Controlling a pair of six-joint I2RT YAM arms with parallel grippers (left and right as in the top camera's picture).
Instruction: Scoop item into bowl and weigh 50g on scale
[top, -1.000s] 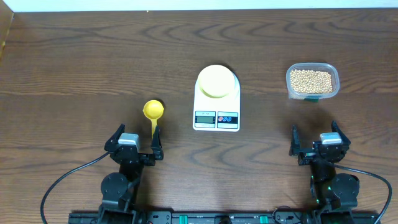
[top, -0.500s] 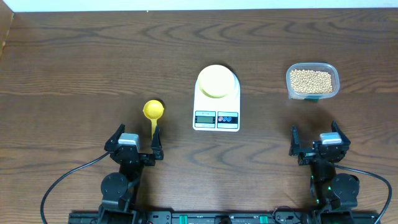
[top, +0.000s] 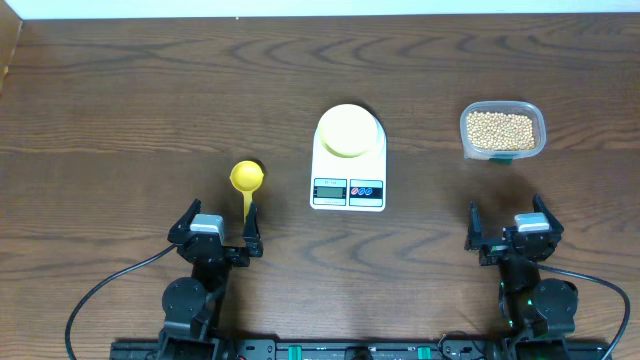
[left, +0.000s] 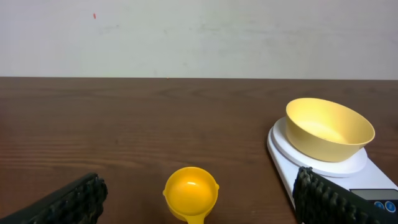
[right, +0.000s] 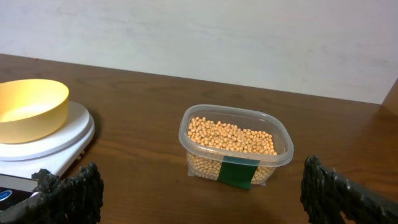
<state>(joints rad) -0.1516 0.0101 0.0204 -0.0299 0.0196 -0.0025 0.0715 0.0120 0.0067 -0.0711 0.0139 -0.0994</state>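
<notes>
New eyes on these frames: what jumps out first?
The pale-yellow bowl sits empty on the white scale at table centre. To its right is a clear container full of tan beans; to its left, a yellow scoop lies just ahead of the open left hand. The right hand is open too, holding nothing.

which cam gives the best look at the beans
The right wrist view: the beans sit close and centred, individually visible in the clear container. Overhead shows them small, as a tan patch from above. The left wrist view misses them.
</notes>
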